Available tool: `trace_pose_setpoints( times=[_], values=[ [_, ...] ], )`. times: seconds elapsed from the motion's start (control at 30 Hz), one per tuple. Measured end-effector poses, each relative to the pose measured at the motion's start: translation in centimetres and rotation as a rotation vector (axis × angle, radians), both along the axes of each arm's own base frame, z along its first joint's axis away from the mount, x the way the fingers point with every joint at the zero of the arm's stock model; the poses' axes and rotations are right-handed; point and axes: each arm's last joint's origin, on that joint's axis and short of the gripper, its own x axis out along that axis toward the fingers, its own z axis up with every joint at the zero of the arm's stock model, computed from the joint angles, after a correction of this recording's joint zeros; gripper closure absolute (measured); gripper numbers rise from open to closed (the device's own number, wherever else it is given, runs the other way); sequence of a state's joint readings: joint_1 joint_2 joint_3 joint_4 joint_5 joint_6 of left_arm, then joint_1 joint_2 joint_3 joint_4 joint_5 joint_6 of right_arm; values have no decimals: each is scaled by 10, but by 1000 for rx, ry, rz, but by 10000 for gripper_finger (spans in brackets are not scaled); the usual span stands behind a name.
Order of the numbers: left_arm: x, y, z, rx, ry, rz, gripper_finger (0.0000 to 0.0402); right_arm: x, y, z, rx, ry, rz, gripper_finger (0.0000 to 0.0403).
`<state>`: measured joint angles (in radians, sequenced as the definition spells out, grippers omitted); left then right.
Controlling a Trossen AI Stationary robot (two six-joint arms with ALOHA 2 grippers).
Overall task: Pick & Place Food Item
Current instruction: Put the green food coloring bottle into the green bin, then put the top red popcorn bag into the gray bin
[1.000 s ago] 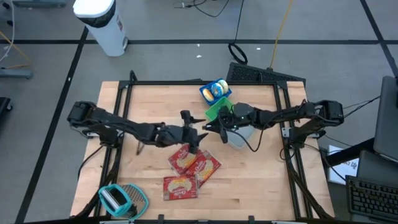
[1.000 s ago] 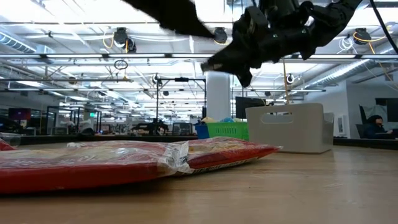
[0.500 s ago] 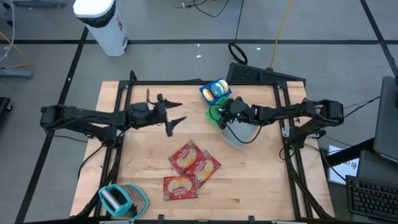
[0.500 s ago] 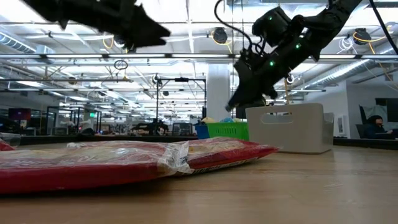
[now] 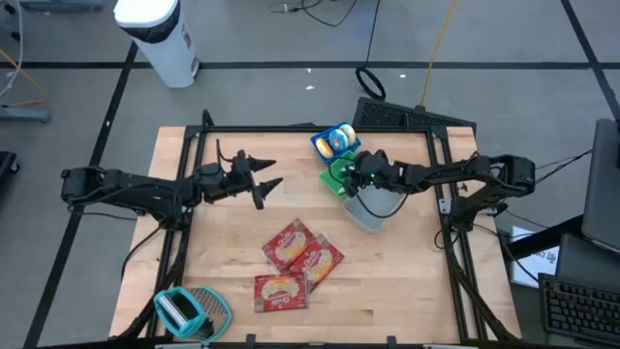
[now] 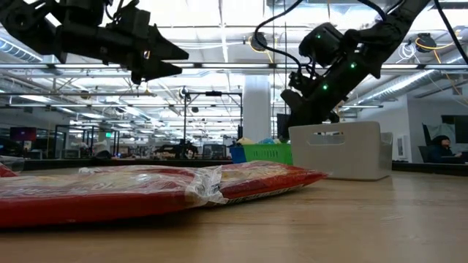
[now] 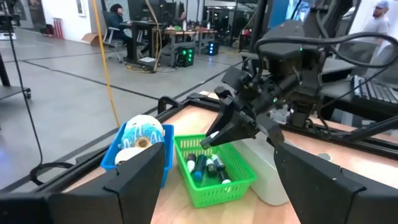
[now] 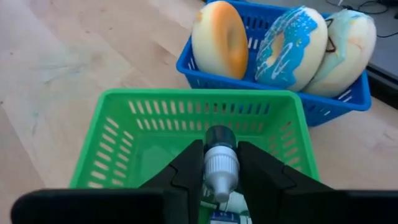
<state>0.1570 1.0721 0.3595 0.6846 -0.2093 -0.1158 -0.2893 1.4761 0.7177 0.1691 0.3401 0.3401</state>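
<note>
Right gripper (image 8: 221,177) clamped on a small bottle (image 8: 220,165), white ribbed cap uppermost between the two dark fingers (image 8: 189,171); poised directly over the green basket (image 8: 124,134) at centre of the right wrist frame; seen right of centre in the high view, hovering at the green basket (image 5: 332,177) beside the white bin (image 5: 373,206).

Left gripper (image 5: 263,177) spread wide with nothing between the fingers (image 5: 269,186); held in the air above bare wood, left of centre in the high view; upper left of the low view, fingers pointing right.

Inside the green basket (image 7: 236,180), lower centre of the left wrist frame, several small bottles (image 7: 205,167) lying on the bottom; just left of it the blue basket (image 7: 124,155); in the right wrist frame, blue basket (image 8: 348,99) at upper right, holding an orange-glazed donut (image 8: 219,38), a blue-iced donut (image 8: 292,46) and a pale one (image 8: 345,43), all standing on edge.

Three red food packets (image 5: 300,262) lying flat, lower centre of the wooden table (image 5: 407,281), well apart from both grippers; the same packets (image 6: 146,191) filling the lower left foreground of the low view, white bin (image 6: 340,150) at right behind them.

Teal brush-like item (image 5: 189,310) at the lower left corner of the table; white cylinder (image 5: 160,39) on the floor at upper left.
</note>
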Motion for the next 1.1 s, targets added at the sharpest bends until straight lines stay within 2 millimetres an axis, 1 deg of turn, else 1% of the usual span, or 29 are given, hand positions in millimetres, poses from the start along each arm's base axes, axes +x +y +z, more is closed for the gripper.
trace_pose_setpoints(
  times=[0.27,0.37,0.47,0.6,0.7,0.8,0.9,1.0,1.1],
  values=[
    [0,0,0,-1,-2,-2,99,-2,1,-4,-30,-87,13,302],
    [0,0,0,-11,-5,-1,96,-3,3,-6,3,-114,68,292],
    [0,0,0,-25,-10,-1,98,-2,3,-6,29,-127,107,273],
    [0,0,-1,-35,-8,-6,100,-1,3,-3,18,-164,112,244],
    [1,-4,-4,-66,21,-113,97,0,3,-1,13,-185,117,227],
    [3,-17,-9,-109,71,-310,97,2,3,1,22,-219,150,217],
    [2,-36,-17,-131,163,-425,104,2,4,1,21,-219,167,213],
    [0,-53,-26,-185,254,-432,112,3,4,1,19,-219,168,214],
    [-5,-66,-36,-235,352,-382,119,3,4,1,19,-219,168,216]
  ],
)
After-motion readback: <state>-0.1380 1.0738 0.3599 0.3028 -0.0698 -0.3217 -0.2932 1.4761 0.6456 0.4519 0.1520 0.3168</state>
